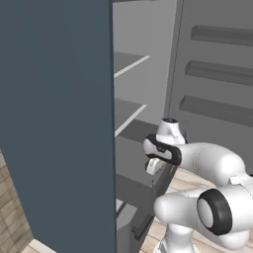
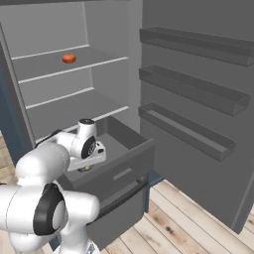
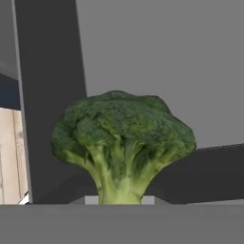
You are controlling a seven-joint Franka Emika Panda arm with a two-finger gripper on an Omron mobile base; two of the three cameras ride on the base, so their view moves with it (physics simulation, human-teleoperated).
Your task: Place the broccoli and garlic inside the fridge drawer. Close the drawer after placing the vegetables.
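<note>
Broccoli (image 3: 123, 143) clamped in pincer (image 2: 87, 167), arm bent over fridge drawer (image 2: 126, 171).

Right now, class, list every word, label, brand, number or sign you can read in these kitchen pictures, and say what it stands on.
None: no readable text anywhere.
The broccoli, the fridge drawer, the door racks and the fridge shelves with a small orange-red item are all plain and unmarked.

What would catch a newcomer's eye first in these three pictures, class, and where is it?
The broccoli looms large in the hand view, held in the shut hand above the open fridge drawer. In the right base view, a small orange-red thing sits alone on an upper fridge shelf, bright against all the grey.
</note>
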